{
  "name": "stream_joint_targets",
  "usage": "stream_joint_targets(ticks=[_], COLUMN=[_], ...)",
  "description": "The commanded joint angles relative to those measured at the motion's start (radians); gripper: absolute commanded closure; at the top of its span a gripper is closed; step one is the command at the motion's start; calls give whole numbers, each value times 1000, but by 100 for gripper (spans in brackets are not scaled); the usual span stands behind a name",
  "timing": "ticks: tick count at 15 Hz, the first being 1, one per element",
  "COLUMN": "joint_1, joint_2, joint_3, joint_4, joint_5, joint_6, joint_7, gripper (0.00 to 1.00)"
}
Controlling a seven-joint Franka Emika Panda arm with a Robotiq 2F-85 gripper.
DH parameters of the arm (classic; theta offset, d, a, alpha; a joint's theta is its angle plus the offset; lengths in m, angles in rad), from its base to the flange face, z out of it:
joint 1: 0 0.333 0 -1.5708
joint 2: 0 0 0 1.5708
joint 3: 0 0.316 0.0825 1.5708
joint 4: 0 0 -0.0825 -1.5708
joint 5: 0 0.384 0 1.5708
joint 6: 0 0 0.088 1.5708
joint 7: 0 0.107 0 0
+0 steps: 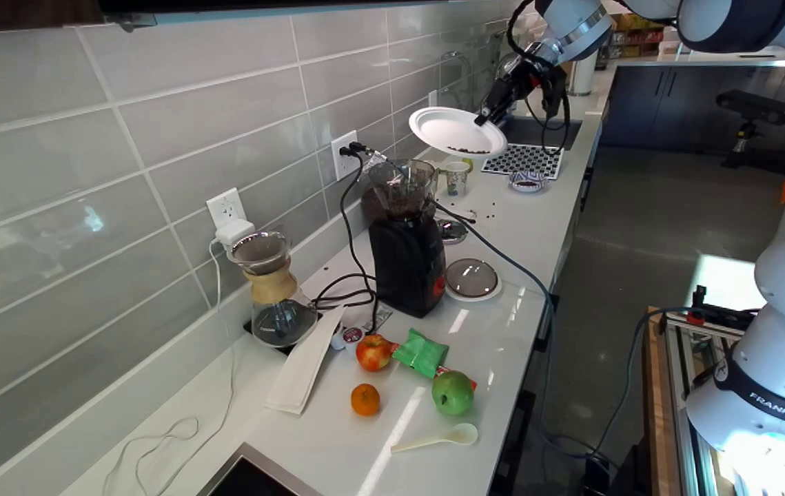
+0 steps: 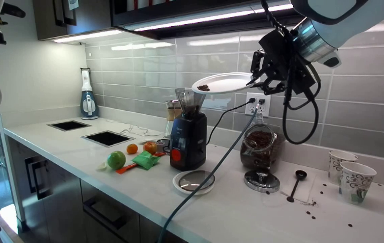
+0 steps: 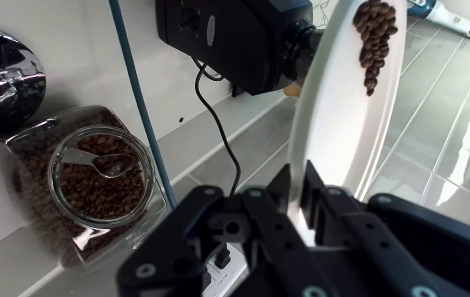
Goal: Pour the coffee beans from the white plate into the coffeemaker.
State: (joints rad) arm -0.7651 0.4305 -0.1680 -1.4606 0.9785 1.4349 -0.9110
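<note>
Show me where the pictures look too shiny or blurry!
In an exterior view, glare whites out part of the robot's base; in an exterior view, the light strip glares white and the wall tiles shine; in the wrist view, the hand looks blurry, but the beans on the white plate show clearly.

Bright o/all, strip lights (image 2: 213, 18) w/ glare on wall tiles (image 2: 208, 60), floor (image 1: 647, 227) & arm base (image 1: 764, 413) pt blown-out in an exterior view, wrist-view tool (image 3: 298, 185) blurry
</note>
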Motion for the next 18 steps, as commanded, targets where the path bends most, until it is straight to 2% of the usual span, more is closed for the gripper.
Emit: stream_joint_targets(ticks=[1, 5, 11, 18], joint_1=[20, 47, 113, 141], joint_2=[19, 20, -6, -24], joint_3=[-21, -20, -22, -21], joint_4=[29, 37, 5, -12], joint_5=[48, 39, 40, 45], joint_6=[11, 45, 176, 169], joint_7=[70, 112, 188, 179], gripper=[98, 98, 98, 98])
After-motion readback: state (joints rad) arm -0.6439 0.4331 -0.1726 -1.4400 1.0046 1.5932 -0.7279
